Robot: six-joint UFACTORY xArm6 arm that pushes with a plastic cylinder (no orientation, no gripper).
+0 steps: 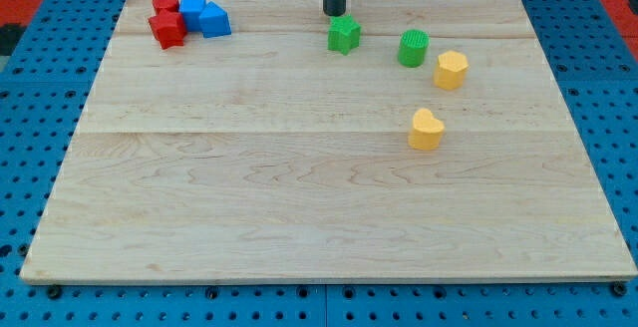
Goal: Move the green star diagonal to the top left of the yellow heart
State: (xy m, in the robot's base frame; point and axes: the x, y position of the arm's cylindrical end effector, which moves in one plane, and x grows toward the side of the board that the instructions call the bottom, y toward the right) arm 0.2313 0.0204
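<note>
The green star (344, 35) lies near the view's top, a little right of centre. My tip (334, 13) stands just above it on its upper left side, very close or touching. The yellow heart (426, 130) lies lower and to the right of the star, right of the board's centre. The star is up and to the left of the heart, some way off.
A green cylinder (413, 48) and a yellow hexagonal block (450, 70) lie between star and heart, to the right. At the top left sit a red cylinder (164, 4), a red block (167, 29) and two blue blocks (192, 9) (213, 20). The wooden board (299, 197) rests on a blue pegboard.
</note>
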